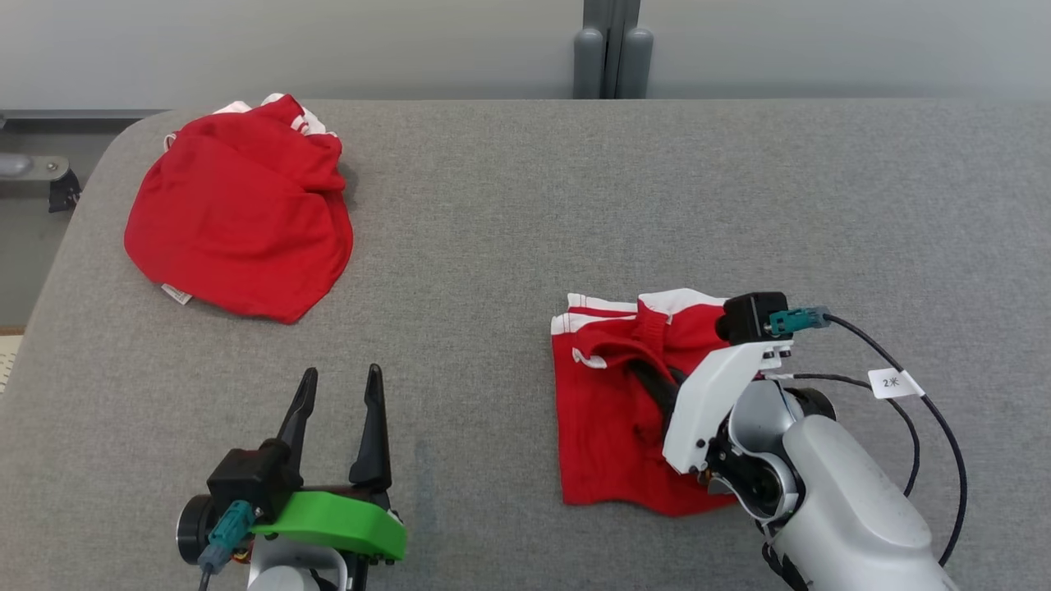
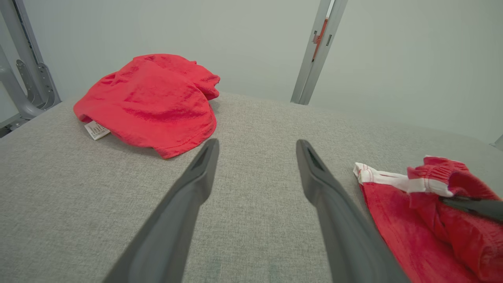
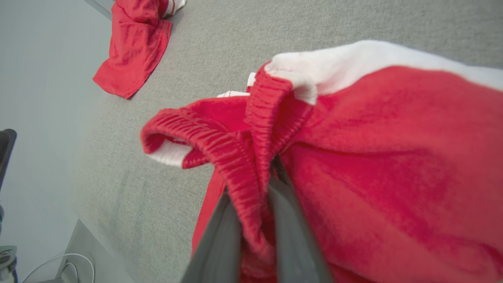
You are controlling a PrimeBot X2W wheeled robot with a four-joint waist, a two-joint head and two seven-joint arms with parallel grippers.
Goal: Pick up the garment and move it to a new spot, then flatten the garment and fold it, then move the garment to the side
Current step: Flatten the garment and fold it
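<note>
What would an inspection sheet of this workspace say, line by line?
surface: grey cloth-covered table, flat.
job's things: red shorts with white stripes, rumpled, near right; waistband bunched up.
clutter: crumpled red garment, far left, apart from the shorts.
grippers: left gripper open, empty, over the table; right gripper shut on the waistband.
cables: black cables with white tag at the right wrist.
surroundings: pale wall, grey posts behind.

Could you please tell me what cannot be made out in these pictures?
Right hand fingertips: buried in the striped garment's waistband, right wrist view.
That garment's right edge: head view, covered by the arm.
Crumpled garment's label: print too small, left wrist view.
</note>
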